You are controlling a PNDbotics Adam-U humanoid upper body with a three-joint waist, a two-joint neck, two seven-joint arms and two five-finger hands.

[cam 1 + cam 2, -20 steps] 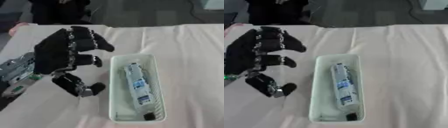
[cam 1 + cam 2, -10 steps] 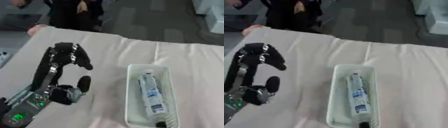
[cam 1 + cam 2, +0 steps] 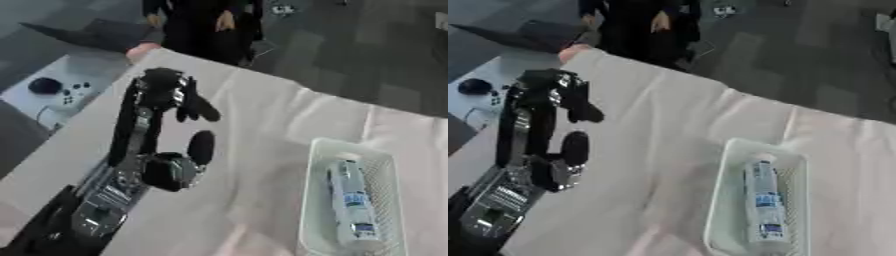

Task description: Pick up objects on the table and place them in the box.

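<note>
Though bottle (image 3: 352,200) lies lengthwise inside white box (image 3: 317,200) at right, left hand (image 3: 162,100) hangs over cloth at left, fingers curled, empty. Bottle probably light, smooth, rollable; take around mid-body.

Pink-clothed table (image 3: 262,125) — white box (image 3: 319,200)

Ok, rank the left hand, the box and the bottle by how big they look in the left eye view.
1. Left hand with its arm: looks largest, though it sits nearer the camera, so that is unsure.
2. Box.
3. Bottle, lying inside the box.
</note>
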